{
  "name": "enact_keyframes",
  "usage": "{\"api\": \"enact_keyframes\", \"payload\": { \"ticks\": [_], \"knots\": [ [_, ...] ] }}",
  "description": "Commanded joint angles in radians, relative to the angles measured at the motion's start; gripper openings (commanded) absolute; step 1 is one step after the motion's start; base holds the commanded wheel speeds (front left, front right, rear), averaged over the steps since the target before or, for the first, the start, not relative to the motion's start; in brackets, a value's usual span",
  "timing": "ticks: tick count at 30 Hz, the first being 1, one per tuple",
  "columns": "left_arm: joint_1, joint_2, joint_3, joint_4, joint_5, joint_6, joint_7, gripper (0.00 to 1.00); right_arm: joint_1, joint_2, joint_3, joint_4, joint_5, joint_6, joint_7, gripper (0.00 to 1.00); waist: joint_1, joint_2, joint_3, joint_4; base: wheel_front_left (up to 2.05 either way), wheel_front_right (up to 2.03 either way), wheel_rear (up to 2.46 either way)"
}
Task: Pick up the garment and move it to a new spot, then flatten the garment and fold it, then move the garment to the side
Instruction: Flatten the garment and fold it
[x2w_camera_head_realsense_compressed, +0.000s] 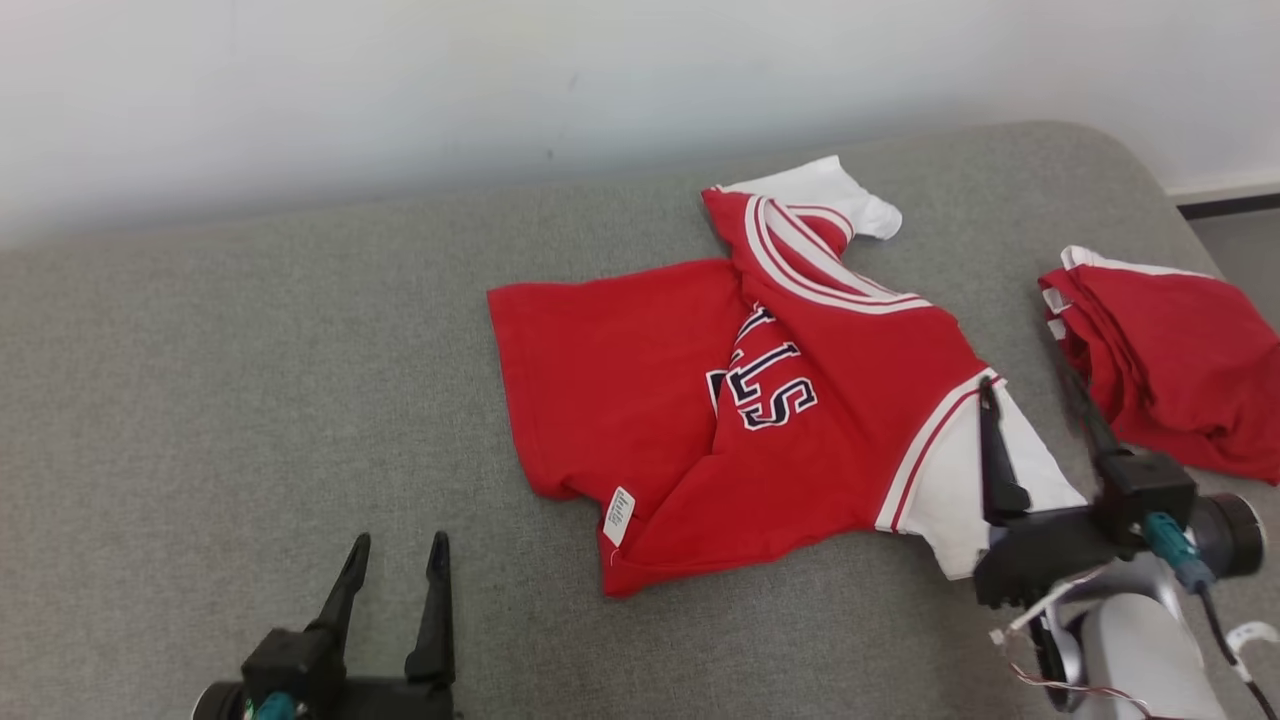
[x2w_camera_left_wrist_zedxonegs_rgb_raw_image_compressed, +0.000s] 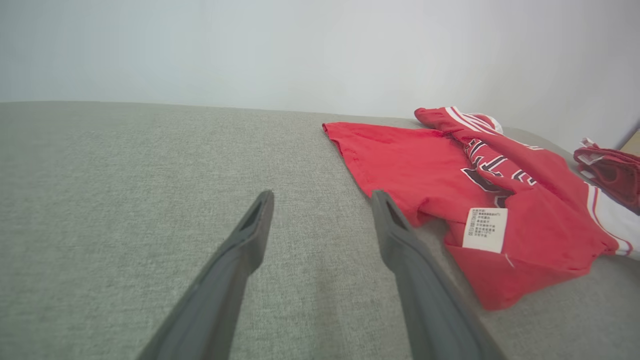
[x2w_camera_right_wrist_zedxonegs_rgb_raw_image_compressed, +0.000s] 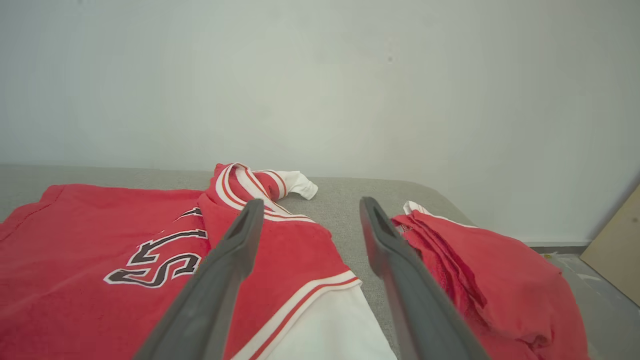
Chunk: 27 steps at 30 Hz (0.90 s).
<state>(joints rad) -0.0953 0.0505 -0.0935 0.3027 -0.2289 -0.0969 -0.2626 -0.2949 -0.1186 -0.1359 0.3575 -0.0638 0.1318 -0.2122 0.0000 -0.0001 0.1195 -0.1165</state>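
1. The red jersey (x2w_camera_head_realsense_compressed: 620, 370) is spread right of the middle of the grey cushion (x2w_camera_head_realsense_compressed: 250, 400). One side is bunched over part of the lettering, so the folding is judged not yet begun.
2. A second red garment (x2w_camera_head_realsense_compressed: 1170, 370) is kept apart at the cushion's right edge.
3. The right gripper (x2w_camera_head_realsense_compressed: 1027, 378) is held low over the jersey's white sleeve (x2w_camera_head_realsense_compressed: 950, 480), fingers spread and empty.
4. The left gripper (x2w_camera_head_realsense_compressed: 400, 545) is parked at the near edge, jaws wide, grasping nothing.

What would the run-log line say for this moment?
jersey: rumpled, unfolded | left gripper: open, empty | right gripper: open, empty, above white sleeve
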Motion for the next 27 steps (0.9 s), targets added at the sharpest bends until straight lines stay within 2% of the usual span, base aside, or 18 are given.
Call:
{"api": "enact_keyframes", "payload": {
  "ticks": [1, 7, 13, 24, 27],
  "knots": [
    [-0.031, 0.000, -0.011, 0.007, 0.009, -0.003, -0.003, 1.00, -0.015, 0.012, 0.024, -0.015, -0.012, -0.003, 0.003, 1.00, 0.0000, 0.0001, 0.036, 0.001, 0.00, 0.00, 0.00],
    [-0.122, 0.000, -0.043, 0.042, 0.022, -0.010, -0.003, 1.00, -0.035, 0.029, 0.085, -0.014, -0.015, -0.003, 0.003, 1.00, 0.0000, 0.0001, 0.083, 0.010, 0.00, 0.00, 0.00],
    [-0.278, 0.000, -0.116, 0.164, 0.004, -0.027, -0.003, 1.00, -0.060, 0.045, 0.152, 0.029, -0.012, -0.003, -0.010, 1.00, 0.0000, 0.0001, 0.143, 0.014, 0.00, 0.00, 0.00],
    [-0.507, 0.001, -0.262, 0.428, -0.157, -0.033, -0.003, 1.00, -0.090, 0.058, 0.169, 0.095, 0.009, -0.003, -0.028, 1.00, 0.0000, 0.0001, 0.185, 0.012, 0.00, 0.00, 0.00],
    [-0.564, 0.000, -0.323, 0.512, -0.196, -0.034, 0.024, 1.00, -0.092, 0.060, 0.163, 0.104, 0.007, -0.003, -0.034, 1.00, 0.0000, 0.0001, 0.184, 0.012, 0.00, 0.00, 0.00]
  ]
}}
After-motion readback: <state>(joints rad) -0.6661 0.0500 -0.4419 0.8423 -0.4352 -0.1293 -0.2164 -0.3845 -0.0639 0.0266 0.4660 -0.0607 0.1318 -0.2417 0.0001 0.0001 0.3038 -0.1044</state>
